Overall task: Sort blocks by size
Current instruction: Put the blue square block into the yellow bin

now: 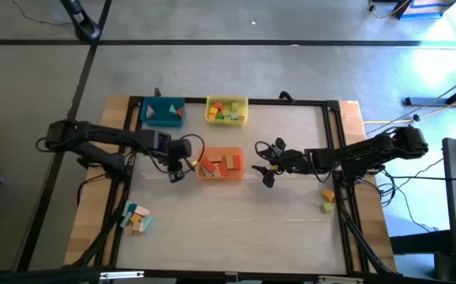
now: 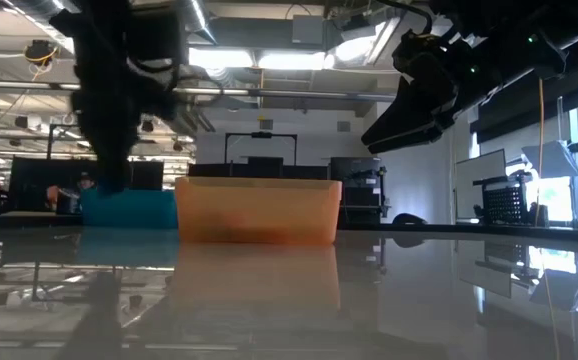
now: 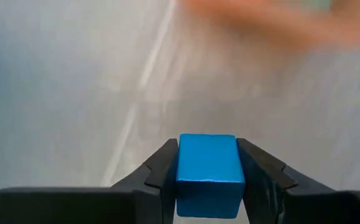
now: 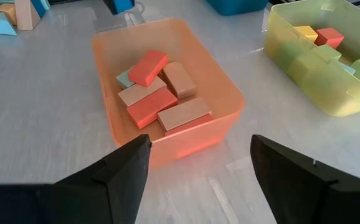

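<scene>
The orange tray [image 1: 221, 163] is the landmark: a translucent, soft-cornered plastic bin holding flat red and natural-wood slabs [image 4: 158, 93]. Just beside its left end, the left gripper [image 3: 208, 180] is clenched on 1 blue block [image 3: 208, 174], a smooth, painted, near-cubic piece. To do this step well, I would keep the squeeze square on its flat faces, carry it level, and let go low inside the fitting bin. Off the tray's right end, the right gripper [image 4: 198, 174] waits with jaws spread, empty.
</scene>
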Robot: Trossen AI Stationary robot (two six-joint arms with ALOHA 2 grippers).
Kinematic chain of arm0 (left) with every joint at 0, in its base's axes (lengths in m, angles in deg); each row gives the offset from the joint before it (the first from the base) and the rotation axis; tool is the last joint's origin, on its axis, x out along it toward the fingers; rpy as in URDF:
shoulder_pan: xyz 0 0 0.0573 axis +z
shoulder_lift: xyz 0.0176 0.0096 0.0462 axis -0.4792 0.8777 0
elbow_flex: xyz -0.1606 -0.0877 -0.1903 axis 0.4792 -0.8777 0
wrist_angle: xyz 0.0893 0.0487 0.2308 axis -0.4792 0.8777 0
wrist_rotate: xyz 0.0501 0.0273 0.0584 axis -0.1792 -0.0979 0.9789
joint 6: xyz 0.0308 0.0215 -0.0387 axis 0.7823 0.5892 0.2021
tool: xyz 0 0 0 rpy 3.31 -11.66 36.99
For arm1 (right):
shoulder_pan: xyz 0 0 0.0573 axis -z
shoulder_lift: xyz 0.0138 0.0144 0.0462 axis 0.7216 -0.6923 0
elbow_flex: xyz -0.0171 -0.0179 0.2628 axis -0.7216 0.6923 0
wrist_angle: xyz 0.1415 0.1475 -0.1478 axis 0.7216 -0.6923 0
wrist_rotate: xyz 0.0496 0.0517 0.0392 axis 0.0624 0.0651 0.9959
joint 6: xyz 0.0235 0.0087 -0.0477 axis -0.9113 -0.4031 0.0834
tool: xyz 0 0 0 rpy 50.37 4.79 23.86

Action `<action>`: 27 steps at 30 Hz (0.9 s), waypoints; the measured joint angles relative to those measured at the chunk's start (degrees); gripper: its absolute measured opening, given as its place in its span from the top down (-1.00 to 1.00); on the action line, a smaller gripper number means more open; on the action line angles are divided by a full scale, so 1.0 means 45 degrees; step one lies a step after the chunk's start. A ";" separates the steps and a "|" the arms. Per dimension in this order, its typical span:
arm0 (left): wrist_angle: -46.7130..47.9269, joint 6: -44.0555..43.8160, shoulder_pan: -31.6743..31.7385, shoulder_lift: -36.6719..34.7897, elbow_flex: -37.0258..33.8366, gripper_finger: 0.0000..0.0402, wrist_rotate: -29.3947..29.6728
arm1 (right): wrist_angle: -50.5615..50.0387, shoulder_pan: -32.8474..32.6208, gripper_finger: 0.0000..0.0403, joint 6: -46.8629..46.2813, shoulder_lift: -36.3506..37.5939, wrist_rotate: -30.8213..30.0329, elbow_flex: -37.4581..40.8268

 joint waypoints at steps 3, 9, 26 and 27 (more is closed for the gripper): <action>-0.1388 0.0687 0.0386 -0.0073 0.0000 0.41 0.0374 | 0.0000 0.0001 -0.37 0.0000 0.0000 -0.0001 0.0000; -0.3912 0.2082 0.1652 -0.0073 0.0004 0.41 0.0849 | -0.0001 0.0001 -0.37 0.0000 0.0000 -0.0001 0.0000; -1.2904 0.3552 0.5284 0.2383 0.0005 0.41 0.0566 | 0.0015 0.0004 -0.37 0.0092 0.0000 -0.0394 0.0000; -1.3399 0.3548 0.5450 0.2728 0.0005 0.41 0.0387 | 0.0018 0.0004 -0.37 0.0096 0.0000 -0.0469 0.0000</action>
